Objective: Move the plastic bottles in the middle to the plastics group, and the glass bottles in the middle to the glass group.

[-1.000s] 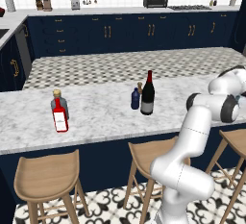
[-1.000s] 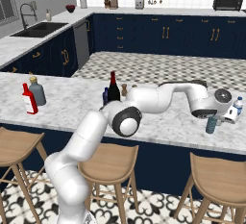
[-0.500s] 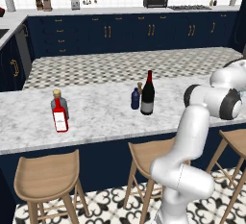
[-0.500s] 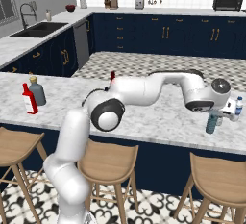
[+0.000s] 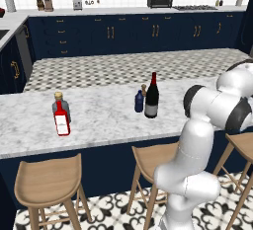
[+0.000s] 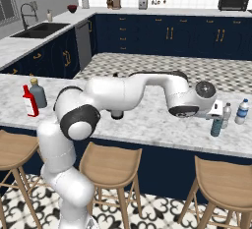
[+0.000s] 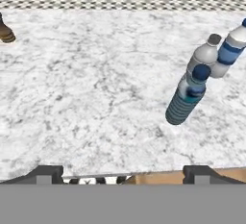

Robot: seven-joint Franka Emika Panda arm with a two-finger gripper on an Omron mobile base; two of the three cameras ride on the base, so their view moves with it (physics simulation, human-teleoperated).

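The gripper [image 7: 122, 174] hangs just off the near edge of the marble counter [image 5: 104, 120] at its right end. Its fingers are spread wide with nothing between them. Beyond it stands the pale blue bottle [image 7: 186, 100], upright and nearly touching the two water bottles [image 7: 217, 51] of the plastics group, so I judge that one delivered.

The job now, as I read it, is to get clear and go for the next bottle. The hand should draw back from the ribbed bottle before swinging left, because a sideways sweep at this height could knock over all three. The arm's elbow also reaches across the middle of the counter, close to the things waiting there. It should lift on the way over and come at the navy bottle [image 5: 139, 101] from the near side, with the fingers kept wide until they are on either side of it. The wine bottle [image 5: 151, 98] stands just to its right, almost touching, so the approach has to be square.

Counted:
- Right end: three plastic bottles.
- Middle: one navy bottle, one wine bottle and one brown shaker [image 5: 144, 90] behind them.
- Left end: the glass group of two, a red bottle [image 5: 61, 120] and, just behind it, a squat grey bottle [image 5: 59, 106]
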